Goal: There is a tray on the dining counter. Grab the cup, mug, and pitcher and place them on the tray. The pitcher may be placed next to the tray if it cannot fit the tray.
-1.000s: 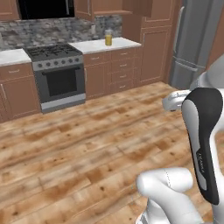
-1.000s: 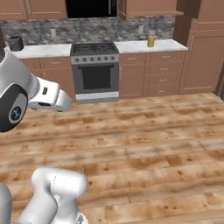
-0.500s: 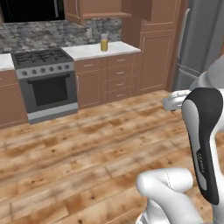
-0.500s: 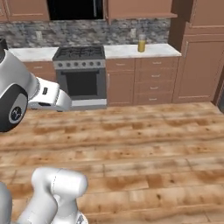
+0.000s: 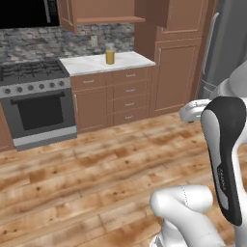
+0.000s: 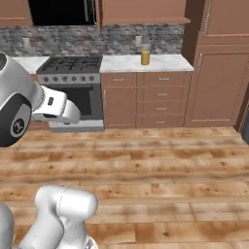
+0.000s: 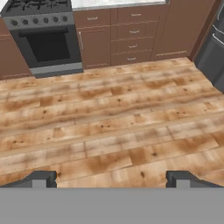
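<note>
Two-finger dark-tipped gripper [image 7: 111,178]: jaws spread wide, nothing between them, above wooden plank floor [image 7: 113,118]. Tall clear glass pitcher with orange juice [image 5: 110,54] stands on white marble kitchen counter [image 5: 128,61], right of steel stove [image 5: 34,103].

The pitcher [image 5: 110,54] sits far off — too small for detail.

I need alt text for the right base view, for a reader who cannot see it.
A glass pitcher of orange juice stands on a white kitchen counter right of a steel stove. Brown drawers are below it, with a wooden floor in front. The robot's white arm rises at the left.
</note>
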### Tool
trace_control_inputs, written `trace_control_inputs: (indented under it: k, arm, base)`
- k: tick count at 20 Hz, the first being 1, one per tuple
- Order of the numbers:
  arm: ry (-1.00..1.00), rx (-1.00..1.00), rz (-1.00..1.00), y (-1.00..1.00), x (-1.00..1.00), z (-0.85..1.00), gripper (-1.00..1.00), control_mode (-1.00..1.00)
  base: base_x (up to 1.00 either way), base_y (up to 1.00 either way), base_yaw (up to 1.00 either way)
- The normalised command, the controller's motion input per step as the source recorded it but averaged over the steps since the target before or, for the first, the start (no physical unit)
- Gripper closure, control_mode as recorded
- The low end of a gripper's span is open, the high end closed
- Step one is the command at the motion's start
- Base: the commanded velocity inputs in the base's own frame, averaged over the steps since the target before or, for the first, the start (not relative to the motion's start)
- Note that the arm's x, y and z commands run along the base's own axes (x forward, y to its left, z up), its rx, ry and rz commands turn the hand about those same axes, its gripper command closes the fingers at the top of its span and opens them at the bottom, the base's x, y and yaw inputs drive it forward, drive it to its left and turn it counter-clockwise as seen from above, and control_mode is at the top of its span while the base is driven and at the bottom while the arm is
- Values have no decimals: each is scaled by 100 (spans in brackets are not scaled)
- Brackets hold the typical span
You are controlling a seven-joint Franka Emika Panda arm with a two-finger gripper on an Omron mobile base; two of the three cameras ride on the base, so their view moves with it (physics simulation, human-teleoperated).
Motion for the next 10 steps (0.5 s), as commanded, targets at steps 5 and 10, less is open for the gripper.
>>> trace_control_inputs:
  k: [5,10]
  arm:
    - [0,0,0,0,0,0,-100,100]
    - [0,0,0,0,0,0,-100,100]
  base:
    - [100,-53,18]
    - [100,-22,32]
